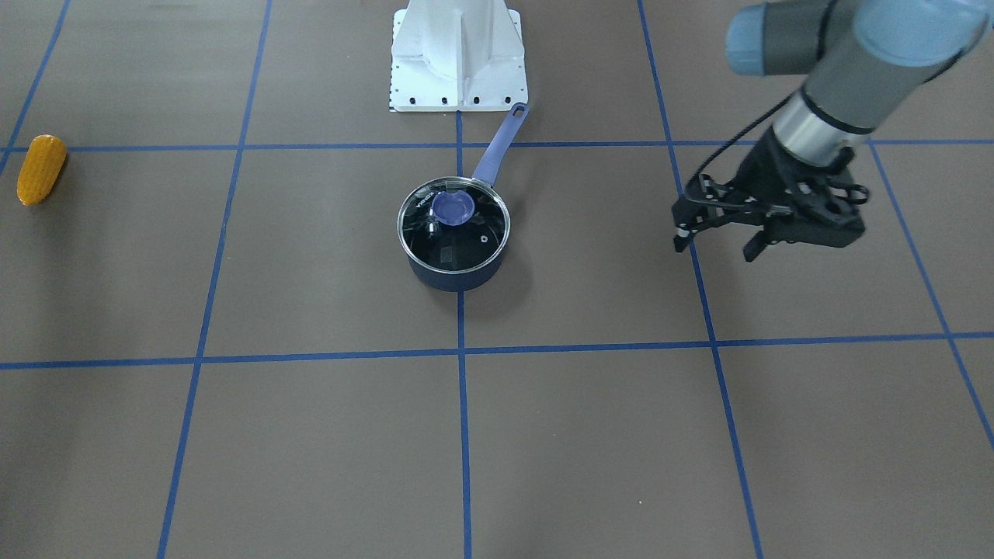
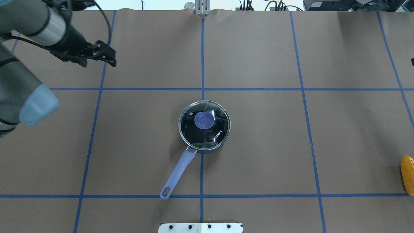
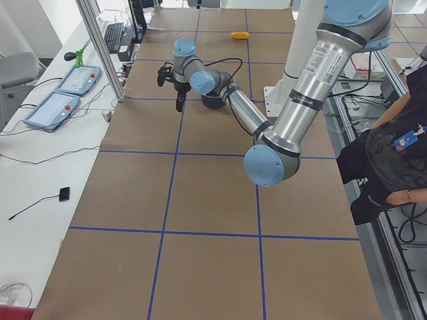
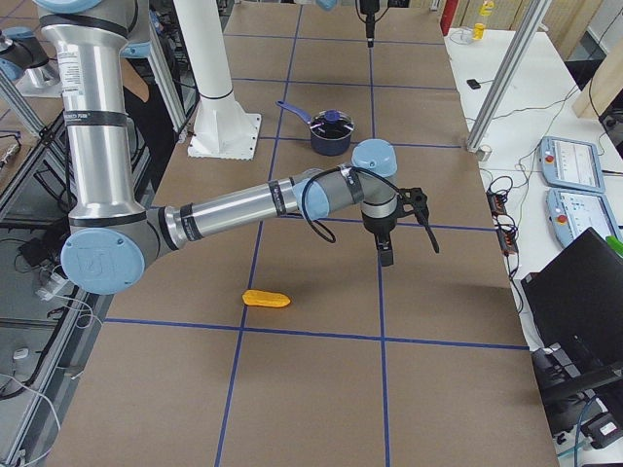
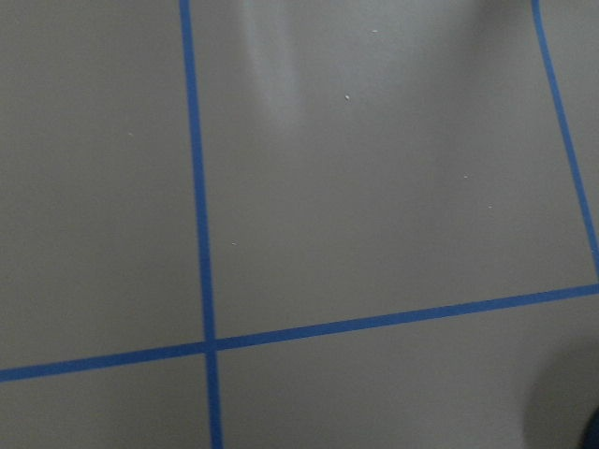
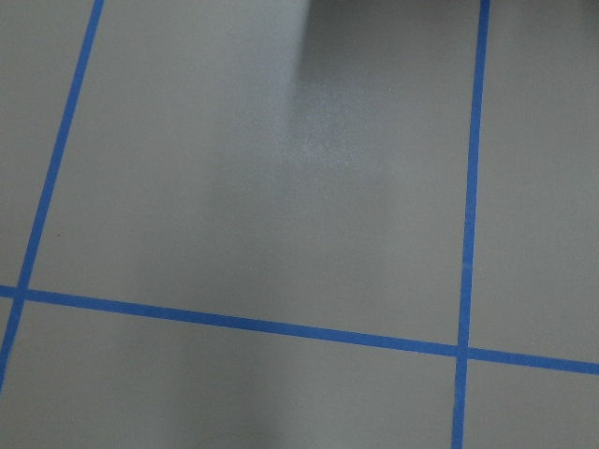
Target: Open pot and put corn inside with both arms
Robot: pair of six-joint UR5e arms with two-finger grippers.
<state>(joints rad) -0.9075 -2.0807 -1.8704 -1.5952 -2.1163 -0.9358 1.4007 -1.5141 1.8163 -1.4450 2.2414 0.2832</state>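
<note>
**Work surface and room.** The table [image 2: 258, 145] is covered edge to edge in brown paper, and blue tape [image 2: 202, 64] divides it into large squares.

- **Pot:** The pot [image 1: 457, 278] stands at the middle of the table, on a tape line. Its glass lid [image 1: 458, 241] is seated, with the blue knob [image 1: 453, 207] on top. The handle [image 1: 497, 147] points toward the white base [image 1: 458, 58].
- **Corn:** The corn [image 2: 408, 174] lies flat at the right edge of the overhead view. It is well apart from the pot, with bare paper between them.
- **Left gripper:** The left gripper [image 1: 716, 247] hangs above the paper, left of the pot and farther from the base in the overhead view. Its fingers are spread wide and there is nothing between them.
- **Right gripper:** The right gripper [image 4: 386, 255] shows only in the right side view, pointing down over the paper near the corn. From there you can tell that it is wide open and holds nothing.
- **Wrist cameras:** Both give you brown paper and crossing tape lines, and the left one also the pot's dark edge in its lower right corner.
- **Room:** Beyond the table's far long edge, a white bench [image 3: 27, 187] carries two pendants [image 3: 75, 79] and a keyboard [image 3: 112, 37]. Aluminium posts [image 3: 100, 50] rise at the bench's edge. A person [image 3: 390, 160] in dark clothing is at the right edge of the left side view, on the robot's side of the table.
</note>
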